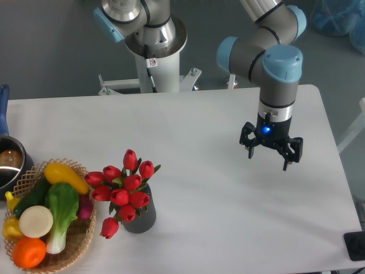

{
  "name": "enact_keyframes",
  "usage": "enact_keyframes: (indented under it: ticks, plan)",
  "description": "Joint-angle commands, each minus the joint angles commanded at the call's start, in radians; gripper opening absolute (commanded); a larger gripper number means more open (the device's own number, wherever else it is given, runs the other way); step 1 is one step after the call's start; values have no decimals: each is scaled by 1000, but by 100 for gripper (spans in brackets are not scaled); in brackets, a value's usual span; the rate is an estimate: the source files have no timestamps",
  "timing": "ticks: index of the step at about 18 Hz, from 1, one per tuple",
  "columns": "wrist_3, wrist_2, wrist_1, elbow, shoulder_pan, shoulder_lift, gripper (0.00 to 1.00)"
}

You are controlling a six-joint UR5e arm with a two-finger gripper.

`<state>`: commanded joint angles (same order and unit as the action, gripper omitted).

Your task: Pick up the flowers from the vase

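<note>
Well apart: gripper [270, 154] hangs over bare counter [217, 217], jaws spread, holding nothing; flowers [122, 188] stand upright in vase [141, 220], image-left and nearer the camera.

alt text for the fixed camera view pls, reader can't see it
Red tulip flowers stand in a dark vase on a white table; the open gripper hangs far to their right. A vegetable basket sits left of the vase.
</note>
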<state>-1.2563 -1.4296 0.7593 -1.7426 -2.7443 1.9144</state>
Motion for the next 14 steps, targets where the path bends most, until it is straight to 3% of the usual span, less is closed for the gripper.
enact_keyframes:
  ticks: [10, 14]
  plan:
    - [11, 0, 0, -3, 0, -2, 100]
    - [9, 1, -5, -32, -2, -8, 100]
